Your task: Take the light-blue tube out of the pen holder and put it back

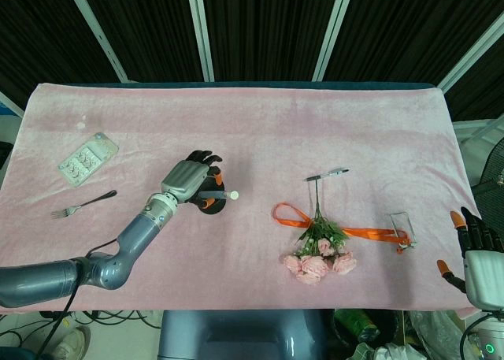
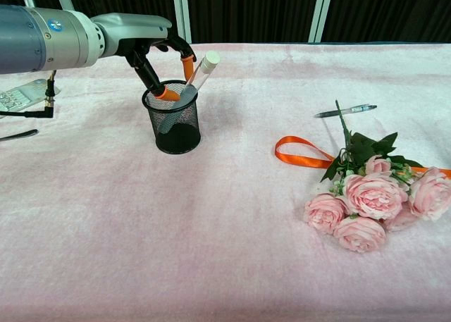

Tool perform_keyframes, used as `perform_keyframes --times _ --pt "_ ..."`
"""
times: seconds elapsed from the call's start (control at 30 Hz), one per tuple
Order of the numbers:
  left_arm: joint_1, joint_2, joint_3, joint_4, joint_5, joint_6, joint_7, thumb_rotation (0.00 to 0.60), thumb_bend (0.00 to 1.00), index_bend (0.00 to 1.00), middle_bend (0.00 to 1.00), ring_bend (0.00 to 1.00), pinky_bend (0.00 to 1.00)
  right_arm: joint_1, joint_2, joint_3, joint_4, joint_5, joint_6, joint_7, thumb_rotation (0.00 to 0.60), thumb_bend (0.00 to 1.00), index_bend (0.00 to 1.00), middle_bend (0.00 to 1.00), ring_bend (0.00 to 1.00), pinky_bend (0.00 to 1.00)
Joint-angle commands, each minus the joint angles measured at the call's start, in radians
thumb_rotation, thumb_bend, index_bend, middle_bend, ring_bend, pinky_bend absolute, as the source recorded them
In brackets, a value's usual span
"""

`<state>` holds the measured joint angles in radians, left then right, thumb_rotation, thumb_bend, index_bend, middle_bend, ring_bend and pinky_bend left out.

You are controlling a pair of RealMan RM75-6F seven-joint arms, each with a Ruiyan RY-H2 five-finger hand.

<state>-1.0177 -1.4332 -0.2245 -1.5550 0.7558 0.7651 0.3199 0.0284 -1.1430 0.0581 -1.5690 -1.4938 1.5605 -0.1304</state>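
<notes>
The light-blue tube (image 2: 192, 83) stands slanted in the black mesh pen holder (image 2: 173, 118), its lower end down inside and its white cap sticking up past the rim on the side facing the roses. The left hand (image 2: 153, 48) hangs right over the holder, its orange fingertips (image 2: 169, 94) spread on either side of the tube's exposed shaft; from here I cannot tell whether they touch it yet, and nothing is clamped.

It looks a slim, stiff, light thing, smooth-walled and likely slippery, so I'd take it on the bare stretch just below the cap, above the holder's rim, and draw it out along its own lean. The holder itself looks light too; a sideways tug could tip it or drag it across the soft pink cloth (image 1: 260, 124).

Nothing crowds the holder. A fork (image 1: 82, 203) and a blister pack (image 1: 87, 158) lie well off on the arm's side. On the far side sit the rose bunch (image 2: 370, 195) with its orange ribbon (image 2: 299, 153), and a pen (image 2: 345, 110) beyond. The right hand (image 1: 478, 254) waits far past the roses at the table's edge, fingers spread, holding nothing.
</notes>
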Motion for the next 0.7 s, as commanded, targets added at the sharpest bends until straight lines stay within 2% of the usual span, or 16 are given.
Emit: perform_keyframes --times 0.03,0.7 --pt "-0.007 -0.006 0.005 0.006 -0.004 -0.005 -0.001 0.600 0.27 0.44 0.14 0.00 0.00 -0.002 0.001 0.002 -0.001 0.000 0.003 -0.001 0.600 0.14 0.00 0.04 0.10 0.18" --pt "-0.036 -0.045 0.023 0.043 -0.032 0.002 0.004 0.600 0.32 0.52 0.14 0.00 0.00 -0.012 0.009 0.011 -0.010 -0.003 0.016 0.008 0.600 0.14 0.00 0.04 0.10 0.18"
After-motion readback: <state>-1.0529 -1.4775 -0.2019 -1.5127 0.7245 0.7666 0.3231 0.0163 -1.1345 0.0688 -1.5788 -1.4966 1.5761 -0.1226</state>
